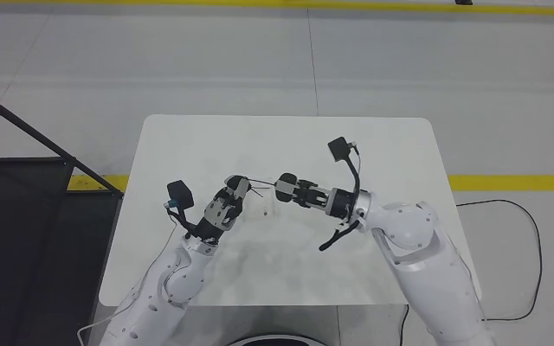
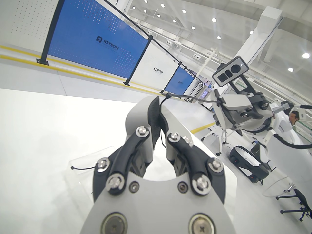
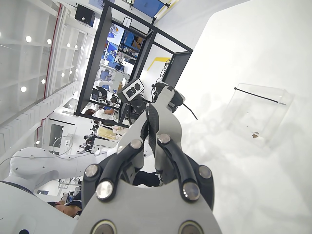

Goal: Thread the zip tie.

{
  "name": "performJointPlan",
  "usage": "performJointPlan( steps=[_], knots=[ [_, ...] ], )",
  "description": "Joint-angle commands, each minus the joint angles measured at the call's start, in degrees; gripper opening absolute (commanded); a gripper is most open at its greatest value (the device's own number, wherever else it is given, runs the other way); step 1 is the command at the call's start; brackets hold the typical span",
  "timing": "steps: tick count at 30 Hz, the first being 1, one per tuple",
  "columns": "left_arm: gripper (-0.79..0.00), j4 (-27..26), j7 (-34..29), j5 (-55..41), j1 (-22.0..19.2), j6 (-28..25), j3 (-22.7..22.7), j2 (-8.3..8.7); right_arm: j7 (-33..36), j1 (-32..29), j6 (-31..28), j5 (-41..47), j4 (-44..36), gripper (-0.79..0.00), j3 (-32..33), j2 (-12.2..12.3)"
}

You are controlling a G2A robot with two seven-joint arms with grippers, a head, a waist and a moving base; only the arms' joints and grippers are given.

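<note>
A thin black zip tie spans the short gap between my two grippers above the middle of the white table. My left gripper is shut on it just below its head. From the head the strap runs across to my right gripper, which is shut on the other end. In the right wrist view the right gripper has its pads pressed together. A black strap end sticks out beside the left gripper beyond it. Whether the strap passes through the head is too small to tell.
A clear plastic tray lies on the table just below the grippers, with a second black zip tie resting across it. The same tray sits between the two arms in the top view. A black frame stands off the table's left side.
</note>
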Motion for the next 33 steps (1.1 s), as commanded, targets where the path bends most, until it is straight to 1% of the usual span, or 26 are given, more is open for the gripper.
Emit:
performJointPlan(
  steps=[1, 6, 11, 14, 33],
  knots=[
    [-0.785, 0.0, 0.0, 0.0, 0.0, 0.0, 0.0, 0.0, 0.07, 0.15, 0.08, -0.09, 0.03, -0.785, -0.17, 0.01],
    [-0.785, 0.0, 0.0, 0.0, 0.0, 0.0, 0.0, 0.0, 0.02, 0.35, 0.0, 0.02, 0.08, -0.785, -0.41, 0.03],
    [-0.785, 0.0, 0.0, 0.0, 0.0, 0.0, 0.0, 0.0, 0.15, -0.95, -0.79, 0.48, -0.91, -0.785, 0.81, 0.37],
    [-0.785, 0.0, 0.0, 0.0, 0.0, 0.0, 0.0, 0.0, 1.66, -1.88, 0.39, 1.15, -1.59, -0.785, 1.92, 0.71],
    [-0.785, 0.0, 0.0, 0.0, 0.0, 0.0, 0.0, 0.0, 1.9, -1.91, 0.62, 1.3, -1.66, -0.785, 2.07, 0.75]
  ],
)
